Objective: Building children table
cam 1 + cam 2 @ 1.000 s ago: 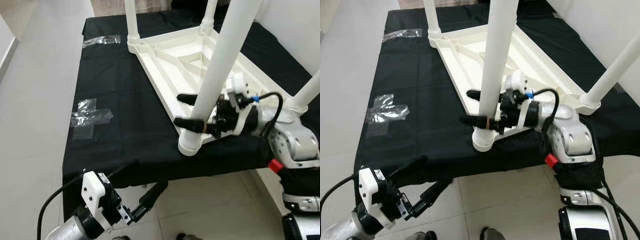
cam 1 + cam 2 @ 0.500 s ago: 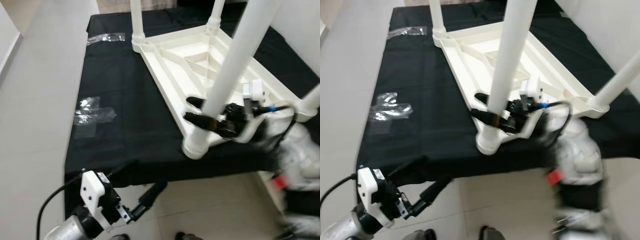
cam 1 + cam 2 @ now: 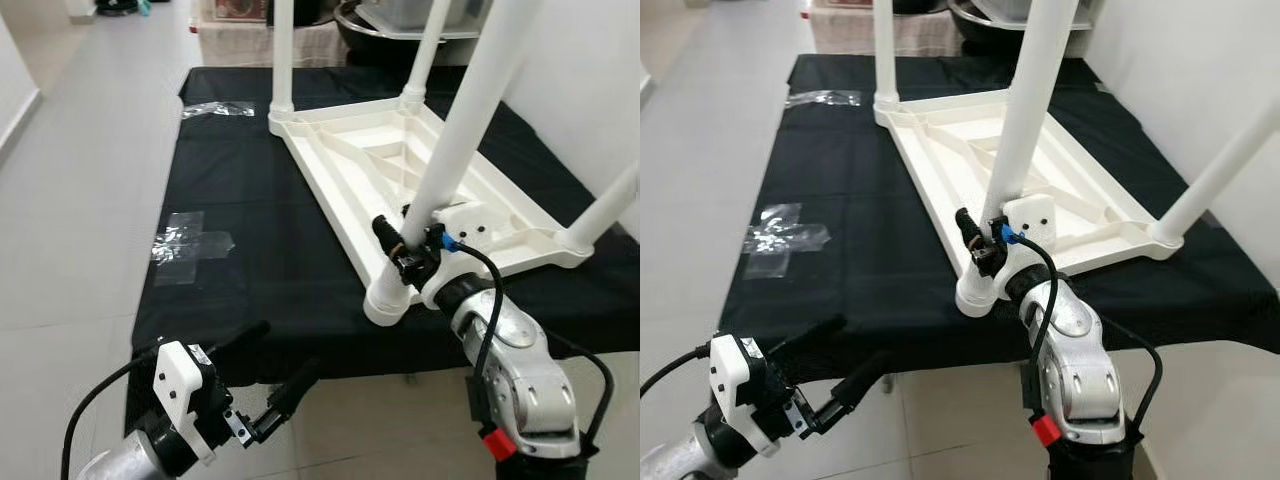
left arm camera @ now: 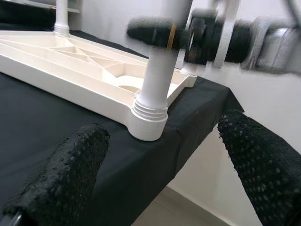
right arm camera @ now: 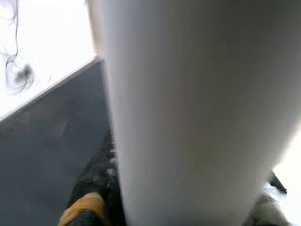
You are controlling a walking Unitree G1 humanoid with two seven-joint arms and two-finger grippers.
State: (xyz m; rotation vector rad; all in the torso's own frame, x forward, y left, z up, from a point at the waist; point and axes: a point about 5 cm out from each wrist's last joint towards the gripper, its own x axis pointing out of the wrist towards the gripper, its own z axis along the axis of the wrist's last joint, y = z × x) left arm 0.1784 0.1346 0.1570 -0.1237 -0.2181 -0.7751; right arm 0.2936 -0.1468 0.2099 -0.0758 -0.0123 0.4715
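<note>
A white plastic children's table (image 3: 350,165) lies upside down on a black cloth (image 3: 250,260), its legs pointing up. The nearest leg (image 3: 455,150) stands in the corner socket (image 3: 385,298) at the cloth's front edge. My right gripper (image 3: 402,245) is shut on this leg just above the socket, and in the right wrist view the leg (image 5: 188,108) sits close between the fingers. My left gripper (image 3: 280,350) hangs open and holding nothing, above table height at the front edge and left of that corner. In its wrist view, the fingers (image 4: 61,179) face the socket (image 4: 148,122).
Two patches of clear tape (image 3: 190,238) (image 3: 215,108) lie on the cloth's left side. Grey floor (image 3: 70,200) runs along the left and a white wall (image 3: 590,80) stands at the right. Behind the far edge sit a metal bowl (image 3: 352,15) and other items.
The camera has tilted up and shifted. My right arm has swung round to the near side of the leg, with the gripper still around its base. The left gripper has kept its place.
</note>
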